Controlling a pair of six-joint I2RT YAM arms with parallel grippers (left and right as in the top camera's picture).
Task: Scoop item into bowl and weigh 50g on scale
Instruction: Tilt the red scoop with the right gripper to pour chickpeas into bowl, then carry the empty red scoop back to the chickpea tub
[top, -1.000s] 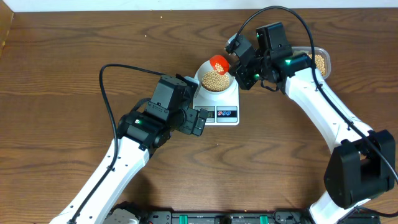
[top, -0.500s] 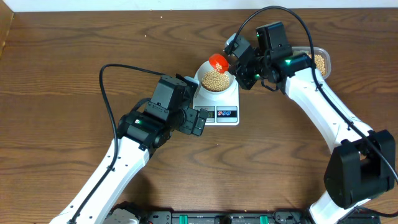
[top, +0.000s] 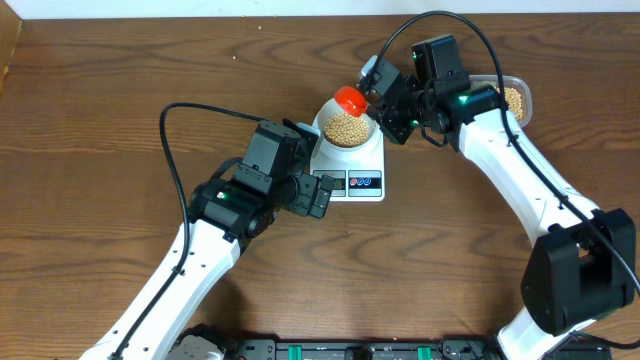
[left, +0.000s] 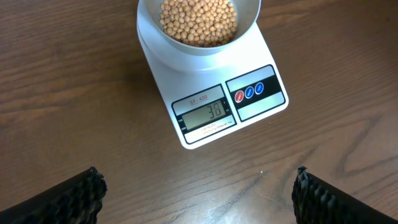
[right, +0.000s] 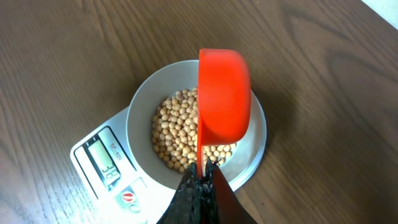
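**Spotter:** The bowl (right: 142, 112) sits on the scale (left: 261, 106) with the beans (right: 180, 134) heaped inside. The display (left: 205, 113) reads 38. Your right tool (right: 200, 182) is pinching the handle of the red scoop (right: 224, 93), which is tipped on edge over the bowl.

**Checker:** Left tool (left: 199, 199)?

**Spotter:** Fingers spread wide, holding nothing, well above the tabletop (left: 74, 81) in front of the scale.

**Checker:** Risk from here?

**Spotter:** Mostly overshoot. You're not far short of 50, and another full load from the tub (top: 513, 97) would likely carry you past it. The scoop is also close above the bowl's rim, so if you let it rest there the reading goes false. Pour fast and beans may bounce out onto the wood.

**Checker:** Change over the last second?

**Spotter:** Overhead, the scoop was face up with beans in its cup. Now only its red back shows, so it has rolled over and looks emptied. The left arm hasn't moved.
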